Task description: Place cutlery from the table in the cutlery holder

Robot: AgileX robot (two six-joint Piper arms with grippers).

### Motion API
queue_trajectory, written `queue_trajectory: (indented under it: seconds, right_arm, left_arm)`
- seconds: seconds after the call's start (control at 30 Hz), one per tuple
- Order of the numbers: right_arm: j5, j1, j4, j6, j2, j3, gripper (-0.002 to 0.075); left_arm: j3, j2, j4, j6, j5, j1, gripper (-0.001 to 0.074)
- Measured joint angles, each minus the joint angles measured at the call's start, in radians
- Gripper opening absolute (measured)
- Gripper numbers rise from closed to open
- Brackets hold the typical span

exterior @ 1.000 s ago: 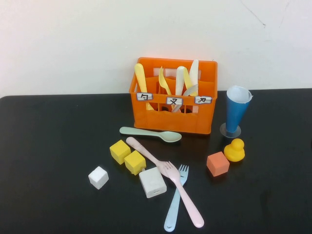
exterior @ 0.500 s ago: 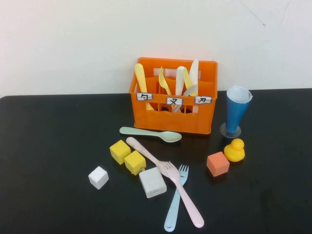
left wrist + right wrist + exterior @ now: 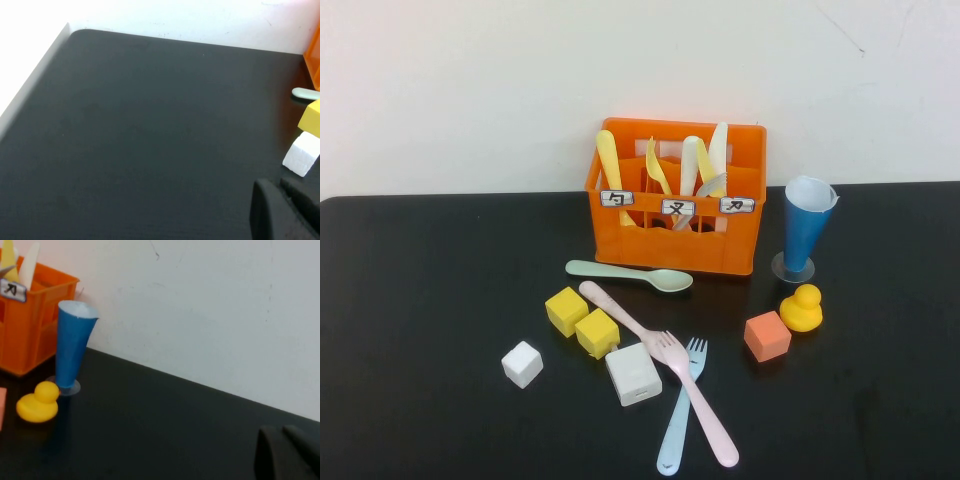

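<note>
no change since 0.5 s ago | cutlery (image 3: 719,152) upright in cutlery holder (image 3: 675,243), 12 o'clock on table (image 3: 430,290) | my left tool (image 3: 285,210), right tool (image 3: 287,452): parked off-table, grip cannot tell

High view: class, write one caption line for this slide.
Orange cutlery holder stocked with cutlery; pink fork, blue fork and spoon lie on the table; no arm in view.
</note>
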Motion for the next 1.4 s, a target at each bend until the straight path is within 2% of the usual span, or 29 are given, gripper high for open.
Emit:
queue_trajectory:
  seconds: [0.2,0.23,0.37,0.5,0.6,1.4]
  right_arm:
    - [0.008,-0.004,0.017,0.042,-0.003,0.000,-0.0002]
    - [0.019,-0.004,-0.009,0.085,-0.005,0.000,-0.0002]
    - [0.102,-0.004,-0.277,0.432,-0.029,0.000,-0.0002]
    - [0.221,-0.004,-0.385,0.565,-0.060,0.000,-0.0002]
    - [0.291,-0.004,-0.394,0.585,-0.067,0.000,-0.0002]
    - [0.300,-0.004,-0.397,0.543,-0.072,-0.002,-0.0003]
  left_arm:
    - [0.000,0.000,0.000,0.000,0.000,0.000,-0.0001]
    - [0.000,0.000,0.000,0.000,0.000,0.000,-0.0001]
    - [0.000,0.000,0.000,0.000,0.000,0.000,-0.0001]
    - [0.000,0.000,0.000,0.000,0.000,0.000,-0.0001]
    - [0.000,0.000,0.000,0.000,0.000,0.000,-0.0001]
    - [0.000,0.000,0.000,0.000,0.000,0.000,-0.0001]
